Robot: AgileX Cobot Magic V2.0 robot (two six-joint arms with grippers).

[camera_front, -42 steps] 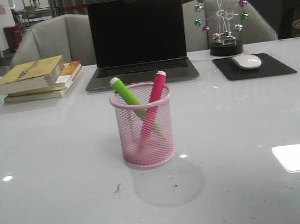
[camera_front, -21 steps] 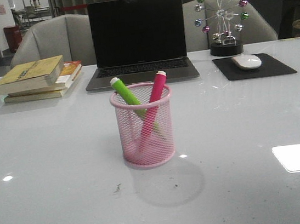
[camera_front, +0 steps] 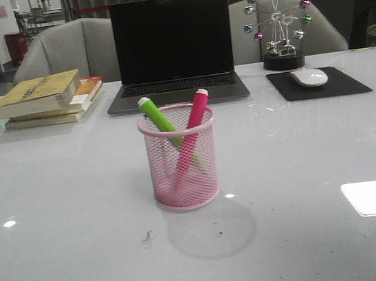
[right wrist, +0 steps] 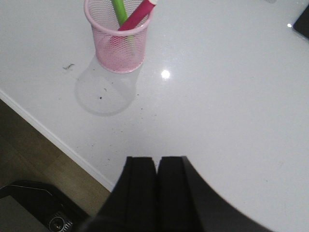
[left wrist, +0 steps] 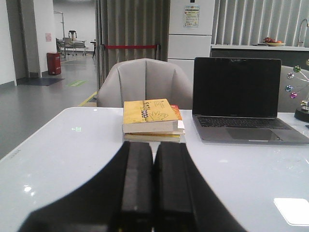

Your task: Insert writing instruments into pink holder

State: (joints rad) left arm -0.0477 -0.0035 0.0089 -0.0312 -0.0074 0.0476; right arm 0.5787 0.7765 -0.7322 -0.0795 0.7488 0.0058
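Nearest you, both grippers are clenched with nothing between the fingers: the left gripper (left wrist: 153, 186) sits well above the white table (camera_front: 67, 225), and the right gripper (right wrist: 156, 186) hangs above the table's near edge. Mid-table stands the pink mesh holder (camera_front: 181, 158), upright, with the lime green marker (camera_front: 160, 118) and the magenta marker (camera_front: 195, 115) crossed inside it, whitish ends above the rim. Behind it you have a laptop (camera_front: 173, 49), stacked books (camera_front: 47, 98), a mouse (camera_front: 309, 77) on its pad and a ball ornament (camera_front: 278, 24).
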